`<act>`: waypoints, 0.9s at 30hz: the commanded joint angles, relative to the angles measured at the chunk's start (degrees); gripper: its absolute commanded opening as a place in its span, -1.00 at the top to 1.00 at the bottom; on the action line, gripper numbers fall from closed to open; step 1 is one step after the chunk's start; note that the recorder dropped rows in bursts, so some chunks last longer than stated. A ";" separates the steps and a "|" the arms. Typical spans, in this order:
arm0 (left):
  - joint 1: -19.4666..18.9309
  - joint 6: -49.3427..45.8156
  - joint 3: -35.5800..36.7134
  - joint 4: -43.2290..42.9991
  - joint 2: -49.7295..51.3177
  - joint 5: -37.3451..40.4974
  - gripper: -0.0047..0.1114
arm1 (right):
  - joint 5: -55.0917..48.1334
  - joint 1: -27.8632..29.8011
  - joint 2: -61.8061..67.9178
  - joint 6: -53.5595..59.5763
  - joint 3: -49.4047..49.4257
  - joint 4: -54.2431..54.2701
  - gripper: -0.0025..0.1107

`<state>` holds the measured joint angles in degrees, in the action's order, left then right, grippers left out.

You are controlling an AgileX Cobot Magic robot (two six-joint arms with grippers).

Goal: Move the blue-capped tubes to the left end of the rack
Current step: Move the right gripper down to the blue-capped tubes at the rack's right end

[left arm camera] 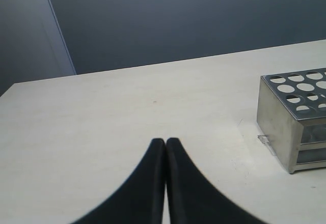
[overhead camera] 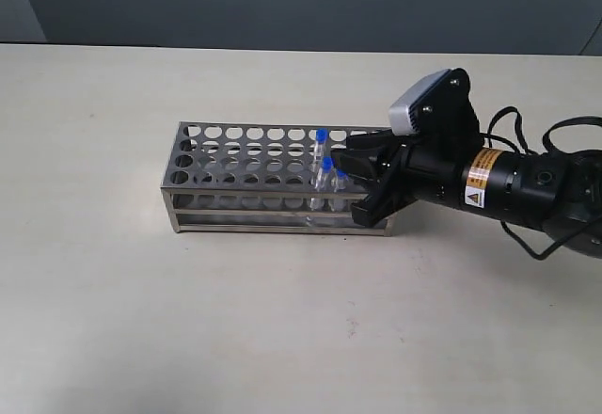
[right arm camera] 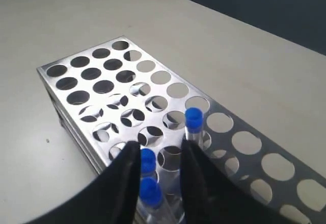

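Observation:
The silvery rack [overhead camera: 235,151] lies across the table's middle. Three blue-capped tubes [overhead camera: 322,135] [overhead camera: 326,163] [overhead camera: 340,174] stand close together toward its right end. My right gripper [overhead camera: 356,177] reaches in from the right over that end, jaws apart. In the right wrist view two blue caps [right arm camera: 147,160] [right arm camera: 151,191] sit between the right gripper's [right arm camera: 159,151] fingers, close to one finger [right arm camera: 130,158], with a wide gap to the other. A third tube [right arm camera: 193,118] stands just beyond the fingertips. My left gripper [left arm camera: 166,141] is shut and empty over bare table, off the rack's end [left arm camera: 285,127].
Most of the rack's holes [right arm camera: 91,74] toward its left end hold nothing. The pale table [overhead camera: 113,292] runs wide around the rack. A dark wall [overhead camera: 301,0] stands behind the table's far edge. Black cables [overhead camera: 555,132] trail from the right arm.

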<state>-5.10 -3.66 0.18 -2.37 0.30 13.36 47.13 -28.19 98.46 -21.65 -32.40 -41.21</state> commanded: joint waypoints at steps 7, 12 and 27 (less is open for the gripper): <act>0.71 0.03 -0.18 -0.10 -0.30 -0.12 0.90 | -7.44 0.13 -7.61 -10.99 0.12 -7.64 0.46; 0.71 0.03 -0.18 -0.10 -0.30 -0.12 0.90 | -8.14 0.13 -7.85 -15.35 0.22 -12.75 0.46; 0.71 0.03 -0.18 -0.10 -0.30 -0.12 0.90 | -4.33 0.13 -0.37 -9.65 2.93 -8.19 0.46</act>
<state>-5.10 -3.66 0.18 -2.47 0.30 13.36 40.32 -28.19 96.52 -33.21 -29.67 -50.68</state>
